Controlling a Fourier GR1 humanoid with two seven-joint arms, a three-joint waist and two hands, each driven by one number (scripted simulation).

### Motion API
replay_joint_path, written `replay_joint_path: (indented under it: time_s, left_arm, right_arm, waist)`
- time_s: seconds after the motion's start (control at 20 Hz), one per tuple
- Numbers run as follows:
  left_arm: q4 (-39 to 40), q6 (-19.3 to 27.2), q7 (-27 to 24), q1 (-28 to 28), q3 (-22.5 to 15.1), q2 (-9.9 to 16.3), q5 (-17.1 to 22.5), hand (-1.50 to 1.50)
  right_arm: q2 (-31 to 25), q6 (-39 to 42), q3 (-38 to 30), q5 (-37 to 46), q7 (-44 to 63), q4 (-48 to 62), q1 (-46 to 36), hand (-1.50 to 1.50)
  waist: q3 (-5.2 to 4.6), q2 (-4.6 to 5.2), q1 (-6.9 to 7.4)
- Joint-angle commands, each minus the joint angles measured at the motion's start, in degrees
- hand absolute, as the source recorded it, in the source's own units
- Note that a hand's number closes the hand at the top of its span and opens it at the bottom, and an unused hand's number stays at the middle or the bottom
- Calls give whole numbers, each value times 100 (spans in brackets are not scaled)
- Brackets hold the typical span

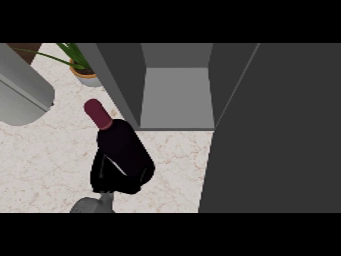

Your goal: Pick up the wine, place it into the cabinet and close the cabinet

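Note:
The wine bottle (121, 142) is dark with a maroon cap (96, 113). It leans with its neck toward the upper left, just left of the cabinet's front corner. My left hand (117, 175) is shut around the bottle's lower body and hides its base; the grey wrist (93, 205) enters from the lower edge. The grey cabinet (177, 95) stands open at the top middle, its pale inner floor bare. Its dark door (291, 130) is swung out and fills the right side. My right hand does not show.
A potted green plant (82, 64) stands at the back, left of the cabinet. A thick grey cylinder (10, 85) looms at the upper left, close to the view. The marble counter (33, 160) spreads to the left of the bottle.

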Motion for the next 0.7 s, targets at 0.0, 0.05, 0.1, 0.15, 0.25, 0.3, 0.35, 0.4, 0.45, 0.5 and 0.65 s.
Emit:
replay_joint_path:
  time_s: [0.0, 0.05, 0.1, 0.15, 0.25, 0.3, 0.35, 0.4, 0.45, 0.5, 0.65]
  left_arm:
    - [-126, 509, 286, -188, -358, -8, 358, 150]
    - [-313, 1040, -112, 138, -1112, -8, 601, 150]
    - [50, 1218, -159, -358, -1043, -8, 746, 150]
    - [356, 1161, -581, -286, -1113, -8, 852, 150]
    - [392, 759, -159, -354, -602, -8, 876, 150]
    - [720, 906, -515, -411, -807, -8, 1009, 150]
    - [515, 1605, -344, -777, -1289, -8, 1283, 150]
    - [812, 787, -271, -622, -596, -8, 991, 150]
    - [791, 1332, -551, -808, -954, -8, 1225, 150]
    - [1012, 1340, -815, -774, -1330, -8, 1307, 150]
    - [924, 1287, -647, -691, -1158, -8, 1207, 150]
  right_arm:
    - [205, -300, 546, 274, 405, -288, -187, -150]
    - [-79, -68, -208, -465, 358, -286, -132, -150]
    - [-51, 122, -341, -555, -164, 155, -102, -150]
    - [196, -191, 419, 164, 247, -331, 91, -150]
    - [84, -134, 406, 128, 346, -384, 80, -150]
    - [-80, -147, 64, -273, 679, -594, -60, -150]
    - [204, -15, 440, 241, -283, 192, 105, -150]
    - [99, -207, 398, 149, 383, -349, -53, -150]
    - [41, -145, 217, -19, 333, -106, -116, -150]
    - [-83, 152, -281, -543, -101, 112, 79, -150]
    - [-20, -105, 119, -155, 418, -213, -147, -150]
  waist:
    - [-4, 3, 0]
    - [-2, 2, -16]
    - [-1, 12, -24]
    - [-5, 7, -30]
    - [-3, 6, -11]
    - [-4, 8, -27]
    - [-3, 12, -27]
    - [-4, 7, -11]
    - [-3, 9, -17]
    - [-2, 13, -30]
    - [-3, 7, -9]
